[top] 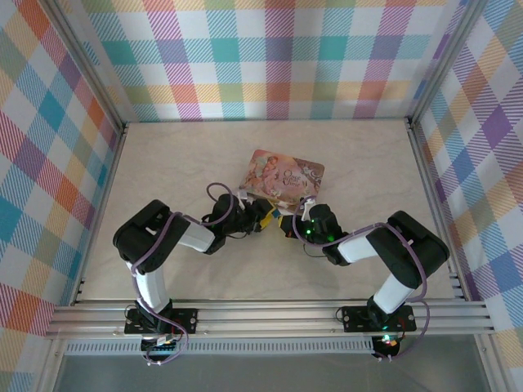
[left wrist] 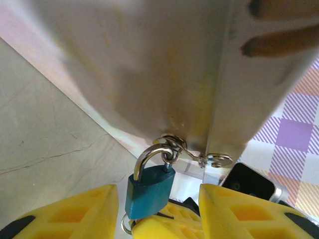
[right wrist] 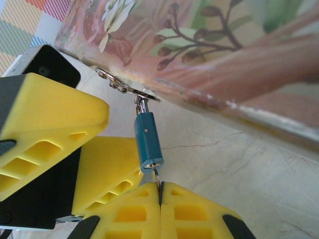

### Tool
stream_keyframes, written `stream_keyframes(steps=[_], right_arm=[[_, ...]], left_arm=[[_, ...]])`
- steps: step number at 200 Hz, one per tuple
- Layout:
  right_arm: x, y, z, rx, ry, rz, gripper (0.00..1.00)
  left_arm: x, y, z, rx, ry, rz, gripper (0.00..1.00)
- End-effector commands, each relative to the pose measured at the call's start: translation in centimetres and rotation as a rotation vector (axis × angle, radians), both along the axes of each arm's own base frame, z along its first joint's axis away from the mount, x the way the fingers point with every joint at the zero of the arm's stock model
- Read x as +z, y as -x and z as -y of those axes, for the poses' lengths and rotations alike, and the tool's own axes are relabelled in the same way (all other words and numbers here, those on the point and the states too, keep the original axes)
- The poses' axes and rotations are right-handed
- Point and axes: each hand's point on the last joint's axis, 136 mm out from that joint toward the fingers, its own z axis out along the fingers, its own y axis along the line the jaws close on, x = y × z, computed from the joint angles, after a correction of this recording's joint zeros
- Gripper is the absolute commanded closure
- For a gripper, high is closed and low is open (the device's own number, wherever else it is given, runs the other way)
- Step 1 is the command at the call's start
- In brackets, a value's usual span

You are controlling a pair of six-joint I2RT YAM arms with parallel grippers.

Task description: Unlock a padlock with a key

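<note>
Blue padlock point(left wrist: 149, 191) is observed hanging from the clasp point(left wrist: 174, 144) of the pink tin point(right wrist: 224, 59), between the part-open jaws of the left gripper point(left wrist: 157, 201), untouched by either finger. Key point(right wrist: 158, 181) is pinched in the closed right gripper point(right wrist: 160, 199), tip at the padlock's underside.

I find no text I can read. The pink tin point(top: 283, 178) carries what looks like curly lettering near its lid's middle, too small to make out.
</note>
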Motion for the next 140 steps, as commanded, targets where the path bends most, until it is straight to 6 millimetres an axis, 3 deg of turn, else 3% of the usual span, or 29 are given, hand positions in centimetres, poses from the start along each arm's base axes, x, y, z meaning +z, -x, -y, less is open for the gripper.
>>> stream_keyframes(steps=[1, 140], right_arm=[[2.1, -0.7, -0.7, 0.007, -0.051, 0.033, 1.0], [3.2, -0.6, -1.4, 0.018, -0.113, 0.001, 1.0]], left_arm=[[1.3, -0.5, 1.1, -0.011, 0.046, 0.041, 0.55], [0.8, -0.8, 1.7, -0.005, 0.055, 0.039, 0.7]])
